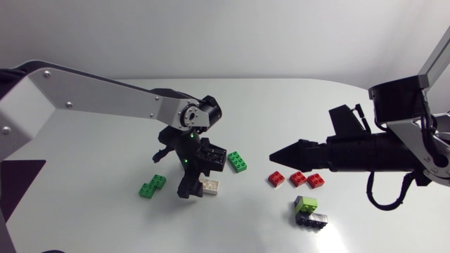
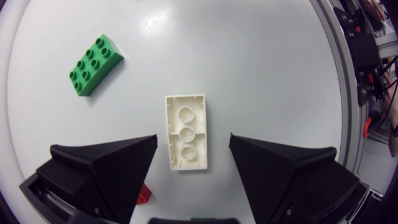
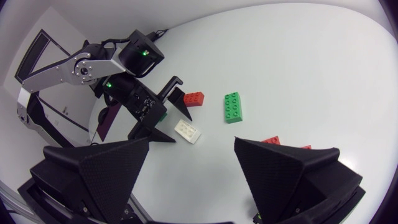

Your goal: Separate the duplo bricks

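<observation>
On the bench [image 1: 295,105], well clear of its far edge, the leftmost thing is a green pair [image 1: 151,186]. Its two bricks seem clipped together at an offset, though they show too small to be sure. Next, the left arm [image 1: 105,98] hangs over a white brick [image 2: 185,132]. Its jaws are released and stand apart on either side of the brick's long walls, touching neither. The brick lies studs down, hollow side up. It should be light, rigid and smooth, so it may skate if nudged, and the flat long walls are the place to pinch it, low and square. Just beyond lies a single green brick [image 1: 237,161], then three red bricks [image 1: 297,178] in a row, close together. Nearer the front sits a stack [image 1: 309,211] of lime, white and black bricks. It is clearly joined and will need one grip to hold it down and another to pull. The right arm [image 1: 365,151] points in from the right edge with its jaws spread wide and nothing between them.
</observation>
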{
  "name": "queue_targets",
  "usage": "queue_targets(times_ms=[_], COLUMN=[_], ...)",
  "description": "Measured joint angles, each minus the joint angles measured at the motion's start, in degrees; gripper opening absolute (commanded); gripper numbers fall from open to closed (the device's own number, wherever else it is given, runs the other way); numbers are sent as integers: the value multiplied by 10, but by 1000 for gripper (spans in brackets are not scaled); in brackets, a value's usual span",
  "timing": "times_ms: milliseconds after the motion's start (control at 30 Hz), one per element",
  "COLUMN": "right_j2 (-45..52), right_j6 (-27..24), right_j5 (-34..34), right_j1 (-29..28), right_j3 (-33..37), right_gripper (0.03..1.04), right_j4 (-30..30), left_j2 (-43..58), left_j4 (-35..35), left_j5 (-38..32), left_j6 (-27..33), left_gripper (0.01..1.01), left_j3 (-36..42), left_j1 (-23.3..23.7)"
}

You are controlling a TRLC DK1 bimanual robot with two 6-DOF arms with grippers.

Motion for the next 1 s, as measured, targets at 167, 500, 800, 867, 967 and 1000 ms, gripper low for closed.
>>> queue_targets(times_ms=[167, 500, 800, 867, 967, 1000], right_j2=[3, 3, -16, -25, -36, -39], right_j6=[0, -1, -2, -3, -14, -18], right_j5=[0, -1, -2, -2, -16, -16], right_j1=[-2, -8, -12, -14, -21, -23], right_j3=[0, 0, -2, -2, -2, -2], right_gripper=[985, 985, 985, 985, 985, 985], right_j4=[0, 0, 0, 0, 0, 0], left_j2=[6, 22, 23, 23, 12, 4], left_j4=[5, 12, 25, 9, -34, -51], left_j5=[2, 4, 34, 66, 112, 130], left_j6=[-4, -9, -26, -33, -36, -36], left_gripper=[656, 316, 307, 305, 305, 303], left_j3=[0, 0, 0, 0, 0, 0], left_j1=[1, 3, 4, 7, 14, 16])
